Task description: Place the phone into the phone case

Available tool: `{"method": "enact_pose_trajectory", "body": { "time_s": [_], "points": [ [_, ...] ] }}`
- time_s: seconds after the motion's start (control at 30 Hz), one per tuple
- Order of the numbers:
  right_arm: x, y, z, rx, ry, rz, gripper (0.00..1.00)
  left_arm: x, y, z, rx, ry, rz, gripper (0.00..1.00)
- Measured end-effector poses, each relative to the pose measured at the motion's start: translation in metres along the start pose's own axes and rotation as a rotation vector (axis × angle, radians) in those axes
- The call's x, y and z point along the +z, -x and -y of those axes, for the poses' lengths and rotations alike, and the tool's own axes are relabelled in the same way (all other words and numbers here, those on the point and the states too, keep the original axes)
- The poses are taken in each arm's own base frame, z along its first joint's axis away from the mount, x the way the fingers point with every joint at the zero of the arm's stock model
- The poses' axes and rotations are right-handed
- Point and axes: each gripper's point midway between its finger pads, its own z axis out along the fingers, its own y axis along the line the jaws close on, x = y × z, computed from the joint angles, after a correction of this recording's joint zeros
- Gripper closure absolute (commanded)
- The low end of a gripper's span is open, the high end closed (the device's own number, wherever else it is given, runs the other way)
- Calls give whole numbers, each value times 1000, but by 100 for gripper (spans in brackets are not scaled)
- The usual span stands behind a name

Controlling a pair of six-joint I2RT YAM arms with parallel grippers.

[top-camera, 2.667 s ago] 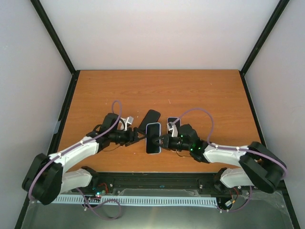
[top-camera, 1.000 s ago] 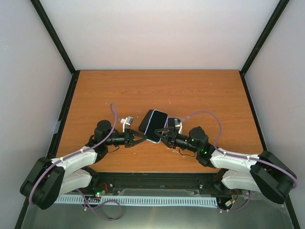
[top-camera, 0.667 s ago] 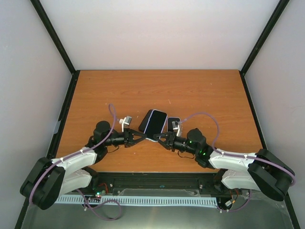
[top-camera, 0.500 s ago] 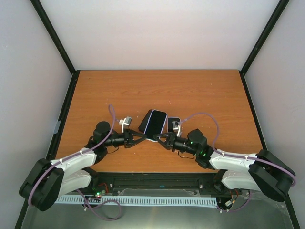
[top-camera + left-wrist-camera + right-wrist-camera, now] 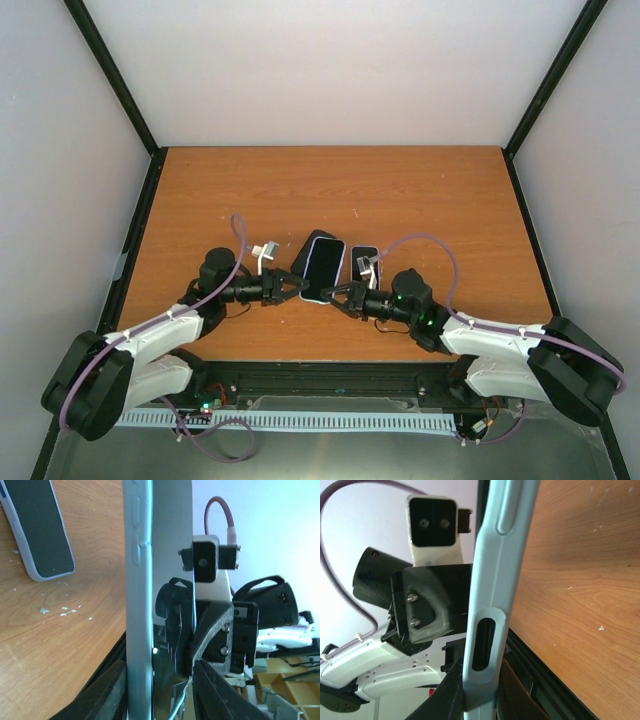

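The phone, with the pale blue case around its edge, is held screen up in the air. A corner of a separate black thing on the table shows beyond the phone's far left side. The phone's near edge is pinched by the right hand, whose jaws are closed across its thickness. The left hand is set at the near left corner with jaws parted; the phone's edge is between them but not clamped. A second phone lies just beside on the worktop.

To seat the phone, its outline should be squared to the case before any pressing. One end should be tucked under the lip first and the other then pushed down. The case is likely to slide, so it should be steadied by the left hand.
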Motion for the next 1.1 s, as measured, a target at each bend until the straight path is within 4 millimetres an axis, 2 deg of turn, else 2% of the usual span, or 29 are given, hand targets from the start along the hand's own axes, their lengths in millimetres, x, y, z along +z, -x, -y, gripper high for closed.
{"method": "enact_pose_trajectory", "body": {
  "time_s": [0.07,0.13,0.2,0.27,0.37,0.6,0.77,0.8,0.93,1.1],
  "points": [
    [1,-2,-3,-15,9,-18,85,2,1,-1,14,8,-9,83],
    [1,-5,-4,-34,16,-32,78,3,0,-4,16,13,-22,93],
    [1,-8,1,-47,-2,-51,60,4,0,-4,14,7,-32,99],
    [0,-12,4,-49,-14,-71,46,4,-1,-4,16,2,-39,100],
    [1,-11,-2,-72,-4,-74,42,5,-1,-7,2,8,-43,100],
    [3,-9,-2,-57,-34,-55,50,5,1,-6,11,11,-27,100],
    [12,-16,4,-33,-48,-79,54,3,6,-7,13,28,8,100],
    [14,-17,4,-28,-49,-82,57,2,8,-6,15,31,19,100],
    [16,-16,5,-21,-48,-78,80,0,13,-5,21,45,60,100],
    [17,-11,-1,-23,-27,-54,90,-5,17,0,33,54,101,100]
  ]
}}
